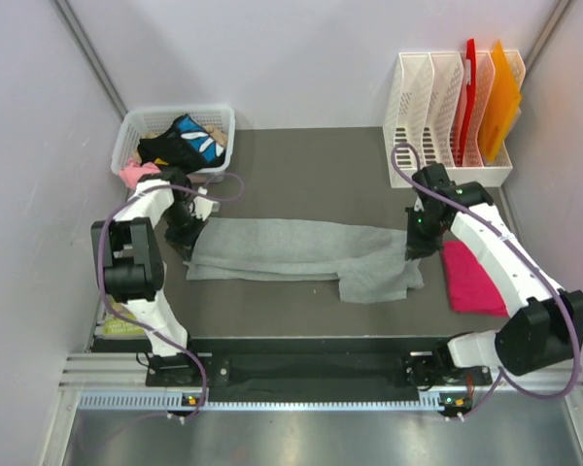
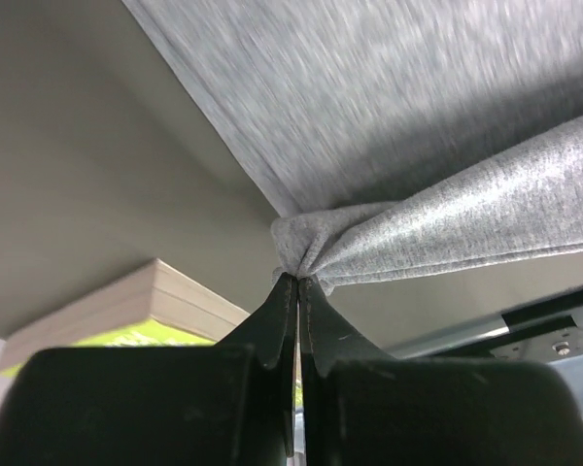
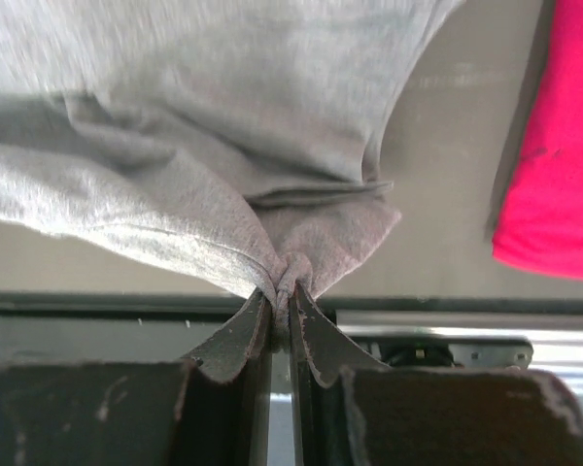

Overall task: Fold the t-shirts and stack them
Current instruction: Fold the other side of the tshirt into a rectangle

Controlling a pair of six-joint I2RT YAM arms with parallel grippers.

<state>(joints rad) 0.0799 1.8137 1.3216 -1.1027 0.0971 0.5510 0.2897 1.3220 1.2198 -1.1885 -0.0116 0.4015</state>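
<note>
1. Two times pinching the grey shirt (image 1: 291, 250): once with the left gripper (image 2: 296, 282), once with the right gripper (image 3: 282, 291).
2. Squeezing tight on both sides, trapping a small bunch of grey cloth between each pair of black fingers, letting nothing go.
3. Stretching the grey shirt out long between the two grippers, most likely to pull it flat and straight for a neat fold.
4. Letting most of the cloth lie on the dark table (image 1: 311, 184), with a wider flap hanging out close by the right gripper.
5. Spotting the pink shirt (image 3: 554, 146) just beside the right gripper, on its outer side, not touching it. Already folded small, so probably waiting there to go in the stack.
6. Spotting a flat book (image 2: 126, 311) with a yellow-green cover back behind the left gripper, near its arm's base, out of the way of the folding.
7. Looking far past the left gripper: finding a white basket (image 1: 175, 114) full of other clothes.
8. Looking far past the right gripper: finding a white rack (image 1: 418, 87) holding a red folder (image 1: 469, 68) and an orange folder (image 1: 502, 92) upright.
9. Counting now: two grippers, one grey shirt, one pink shirt, one book, one basket, one rack, one red folder, one orange folder.
10. Guessing at the job: folding of the grey shirt not yet finished, stacking not yet done.
</note>
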